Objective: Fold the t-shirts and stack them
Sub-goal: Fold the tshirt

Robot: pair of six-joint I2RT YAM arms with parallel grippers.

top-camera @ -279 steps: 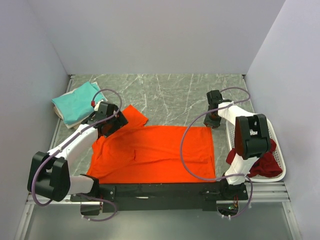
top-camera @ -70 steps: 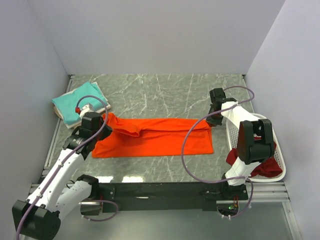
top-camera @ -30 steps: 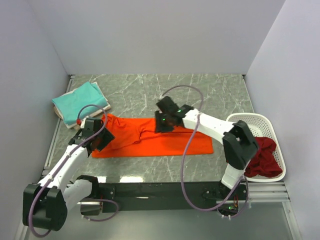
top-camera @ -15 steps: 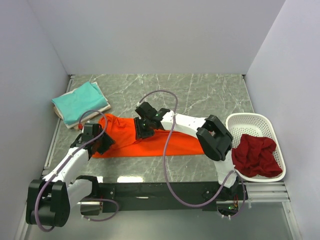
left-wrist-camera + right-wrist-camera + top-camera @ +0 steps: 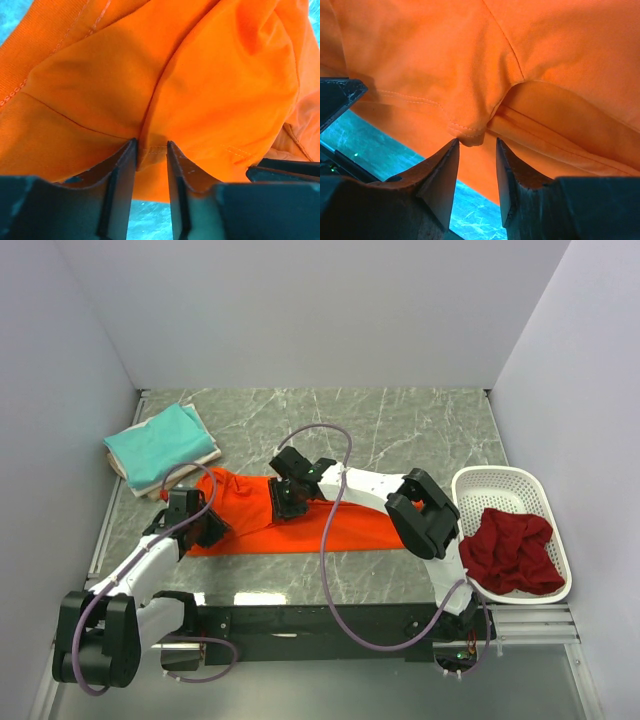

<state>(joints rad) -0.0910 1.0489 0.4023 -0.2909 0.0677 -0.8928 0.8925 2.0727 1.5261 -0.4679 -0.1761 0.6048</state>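
Since a second before, the right arm had slid leftward along the cloth, carrying the right claw [image 5: 477, 142] from the middle of the band to a spot much nearer the left arm. Some two seconds back that arm was parked over by the white perforated plastic basket [image 5: 500, 476]. Nine seconds back the bright orange cotton t-shirt [image 5: 340, 525] lay spread flat; now it lay as one long narrow band across the grey marble-patterned surface [image 5: 400, 430].

The left claw [image 5: 151, 145] sat at the band's left end. Its fingers were drawn close on a small fold of hem, with a crease running up from the pinch. The right claw worked well in from the far edge of the band, its fingertips nearly together on a puckered nub of stitched hem; it looked like a tip-only pinch. Both grips sat on the left part of the shirt, probably so that this end, where the sleeve cloth bunched, could be lifted as one piece and laid over toward the right. Holding two points on one end keeps the edge straight during such a fold.

Behind the left arm, close beside the band, a folded teal t-shirt [image 5: 160, 440] rested on a cream t-shirt [image 5: 205, 456], which served as the stack. The dark red t-shirts [image 5: 512, 550] sat heaped in the basket, not yet folded, and were now in plain sight with the right arm swung away.
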